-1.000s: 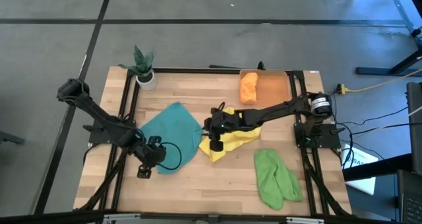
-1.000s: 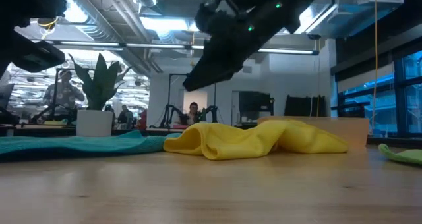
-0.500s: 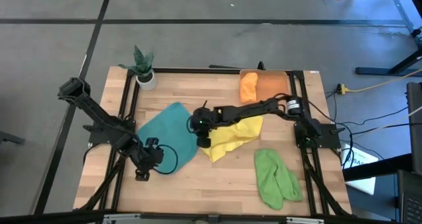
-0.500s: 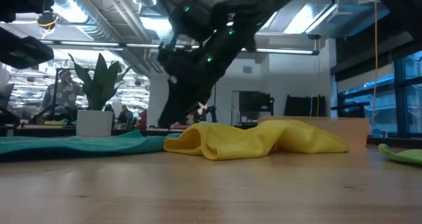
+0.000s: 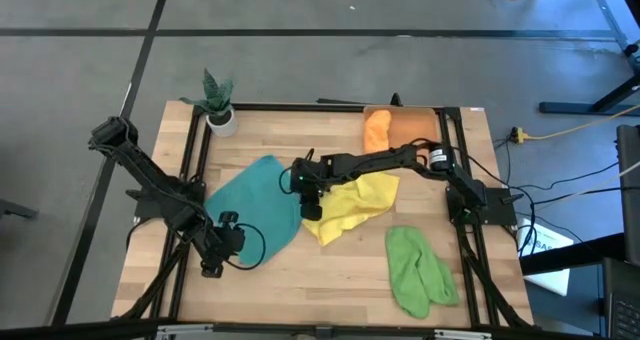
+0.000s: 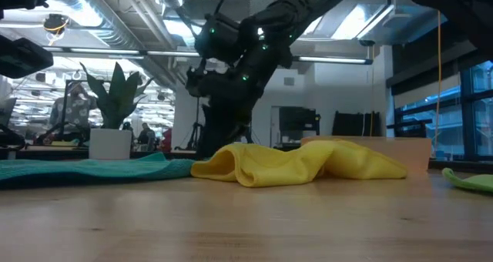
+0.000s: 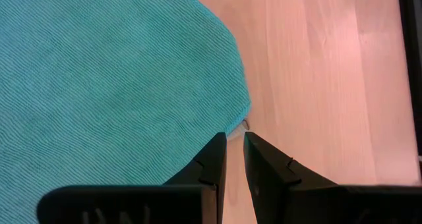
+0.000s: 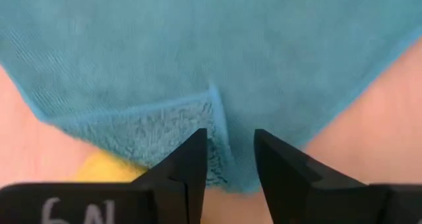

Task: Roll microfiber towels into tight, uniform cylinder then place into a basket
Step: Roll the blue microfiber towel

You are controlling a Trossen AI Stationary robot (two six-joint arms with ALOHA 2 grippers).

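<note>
Since a second ago the right gripper [image 5: 303,187] has swung from over the yellow towel [image 5: 352,206] to the teal towel's [image 5: 255,203] ribbed, folded-over corner, fingers parted around it. The left gripper [image 5: 212,265] has drawn back slightly to the teal edge, fingers narrowly apart, empty. Rumpled green towel [image 5: 417,270] lies on the wooden desk [image 5: 330,270]; orange towel [image 5: 376,132] sits in the basket [image 5: 417,130].

The high view looks straight down on the whole table [image 5: 330,270] from well above; the low view sits at tabletop height, facing level across the wood into the room; each wrist view looks down close past its own fingers; all four views share the teal towel [image 5: 255,205]; high and low also share the yellow towel [image 6: 300,163].
</note>
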